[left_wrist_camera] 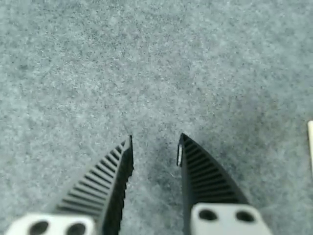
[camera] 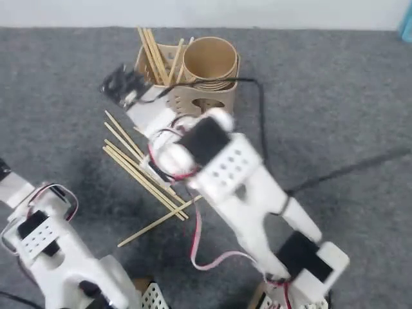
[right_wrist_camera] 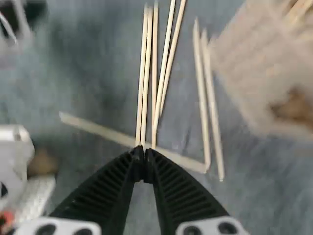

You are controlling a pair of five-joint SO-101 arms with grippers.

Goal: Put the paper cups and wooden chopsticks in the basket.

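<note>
The beige basket (camera: 193,96) stands at the far side of the carpet. Stacked paper cups (camera: 211,61) and a few upright chopsticks (camera: 154,55) are in it. Several wooden chopsticks (camera: 138,168) lie loose in front of it, one crossing chopstick (camera: 154,224) slanting under their near ends. My right gripper (right_wrist_camera: 143,152) is shut and empty, well above the near ends of two chopsticks (right_wrist_camera: 143,88), which lie on the carpet beyond its tips. The basket (right_wrist_camera: 264,83) is beside them. My left gripper (left_wrist_camera: 155,147) hangs open over bare carpet, nothing between its fingers.
My right arm (camera: 238,187) stretches from the near right over the loose chopsticks, its black cable (camera: 261,122) running past the basket. My left arm (camera: 45,238) sits at the near left. A chopstick tip (left_wrist_camera: 310,142) shows beside my left gripper. Grey carpet lies all around.
</note>
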